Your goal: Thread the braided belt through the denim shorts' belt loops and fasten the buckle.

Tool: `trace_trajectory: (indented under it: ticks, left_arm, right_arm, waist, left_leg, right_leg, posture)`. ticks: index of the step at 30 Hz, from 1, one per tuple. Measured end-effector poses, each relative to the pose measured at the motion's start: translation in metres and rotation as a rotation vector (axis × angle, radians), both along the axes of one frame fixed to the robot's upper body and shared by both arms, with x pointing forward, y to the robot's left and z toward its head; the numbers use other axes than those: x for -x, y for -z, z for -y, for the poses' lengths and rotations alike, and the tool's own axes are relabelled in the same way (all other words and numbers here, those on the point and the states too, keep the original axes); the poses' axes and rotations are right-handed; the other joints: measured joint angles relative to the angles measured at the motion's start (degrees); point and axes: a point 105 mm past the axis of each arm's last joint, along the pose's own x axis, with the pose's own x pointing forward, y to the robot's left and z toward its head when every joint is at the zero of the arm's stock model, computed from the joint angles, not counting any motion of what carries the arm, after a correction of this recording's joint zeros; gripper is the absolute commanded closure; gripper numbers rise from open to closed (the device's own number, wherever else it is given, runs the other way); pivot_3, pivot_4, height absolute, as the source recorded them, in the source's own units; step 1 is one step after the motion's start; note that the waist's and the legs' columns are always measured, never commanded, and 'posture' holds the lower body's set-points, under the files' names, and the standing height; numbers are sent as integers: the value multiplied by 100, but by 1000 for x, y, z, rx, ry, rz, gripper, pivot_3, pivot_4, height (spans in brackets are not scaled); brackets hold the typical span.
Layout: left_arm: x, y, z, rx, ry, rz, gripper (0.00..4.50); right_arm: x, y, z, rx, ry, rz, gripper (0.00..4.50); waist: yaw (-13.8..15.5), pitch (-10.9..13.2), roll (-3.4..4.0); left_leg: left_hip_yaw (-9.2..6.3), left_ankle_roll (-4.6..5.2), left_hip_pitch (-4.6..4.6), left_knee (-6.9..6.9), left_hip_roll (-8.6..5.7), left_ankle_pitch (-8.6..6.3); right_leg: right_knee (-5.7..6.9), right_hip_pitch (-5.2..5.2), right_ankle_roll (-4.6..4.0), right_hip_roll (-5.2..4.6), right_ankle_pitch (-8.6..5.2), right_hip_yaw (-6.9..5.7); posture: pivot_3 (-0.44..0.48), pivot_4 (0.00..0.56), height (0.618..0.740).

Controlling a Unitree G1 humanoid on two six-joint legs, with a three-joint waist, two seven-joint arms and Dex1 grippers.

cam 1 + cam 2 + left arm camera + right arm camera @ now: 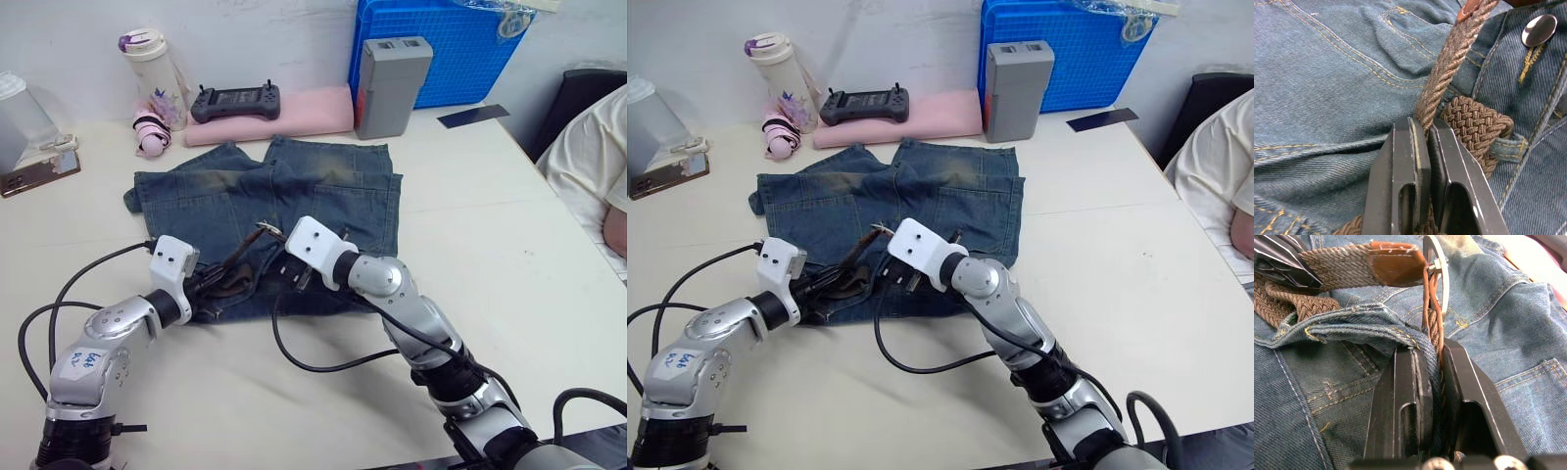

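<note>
Nearest the robot, at about 6 o'clock on the counter (pixel 470 245), both end effectors meet over the waistband of the shorts (pixel 294 196), which lie flat with the legs pointing away toward 12 o'clock. The left end effector (pixel 1423 131) is pinched narrow on the belt (pixel 1449 63), holding the braided strap taut just beside a loop (pixel 1508 147) where another stretch of belt already passes under the denim. The right end effector (pixel 1436 352) is likewise clamped on the belt, along with a fold of waistband, right below the buckle (pixel 1442 269). The buckle stands on edge next to a tan leather tab. Holding both ends this close probably lets the two arms bring strap and buckle together for fastening; threading seems largely done at this section, though the far loops are hidden. Beyond the shorts, toward 12 o'clock, sit a pink cloth (pixel 294 113), a black controller (pixel 235 101), a bottle (pixel 152 69) and a grey box (pixel 392 86) before a blue crate (pixel 460 49).
</note>
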Motion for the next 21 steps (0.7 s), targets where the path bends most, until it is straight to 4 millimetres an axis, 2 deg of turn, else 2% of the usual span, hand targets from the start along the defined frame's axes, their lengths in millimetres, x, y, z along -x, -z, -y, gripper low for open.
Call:
trace_trajectory:
  ticks: [10,21]
  left_arm:
    - [-1,0,10,24,-29,-27,4500]
    - [-15,-17,54,77,42,2,4500]
  right_arm:
    - [1,3,-1,33,0,26,4473]
    - [3,18,-6,218,-71,90,4473]
  waist:
    - [-1,0,-1]
    - [-4,-3,-5]
  left_leg:
    - [0,0,0,0,0,0]
    - [1,0,1,3,0,0]
  right_leg:
    - [0,0,0,0,0,1]
    - [1,2,0,0,0,0]
  posture:
    - [0,150,676]
    - [0,150,676]
